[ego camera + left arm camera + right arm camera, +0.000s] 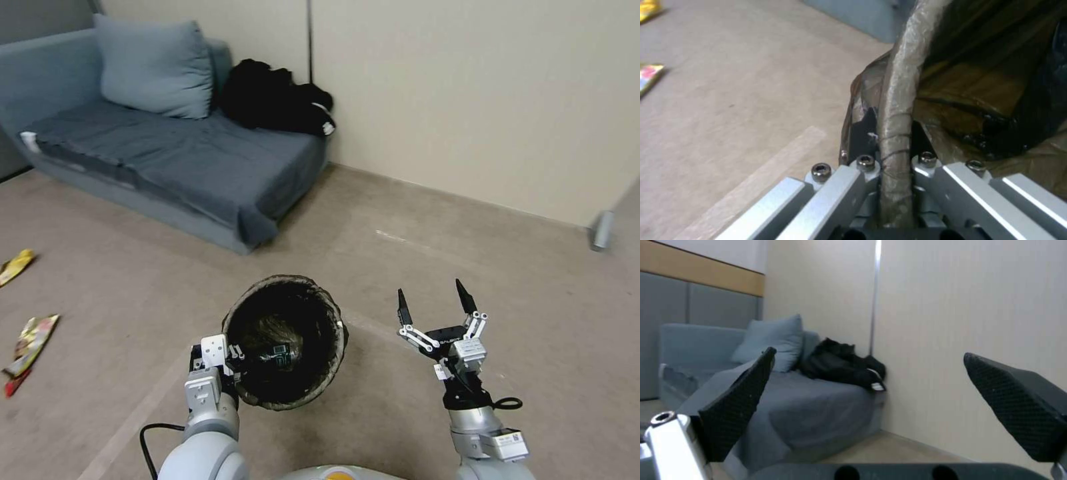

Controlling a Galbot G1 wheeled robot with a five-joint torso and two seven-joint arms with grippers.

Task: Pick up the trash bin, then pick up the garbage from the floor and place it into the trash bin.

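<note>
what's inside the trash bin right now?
The trash bin, gripped at its rim by the left gripper, shows a dark bag liner and a dark item with a greenish label. The liner's folds hide anything beneath; I can't tell more.

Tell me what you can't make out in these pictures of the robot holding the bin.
- Trash bin contents: in the head view, the dark liner makes whatever lies at the bottom unreadable.
- Left gripper fingertips: in the left wrist view, the bagged rim they clamp covers them.
- Wrappers on the floor: cut off at the head view's edge, print too small to read.
- Right gripper, open and empty: the floor beneath it is hidden in the right wrist view.
</note>
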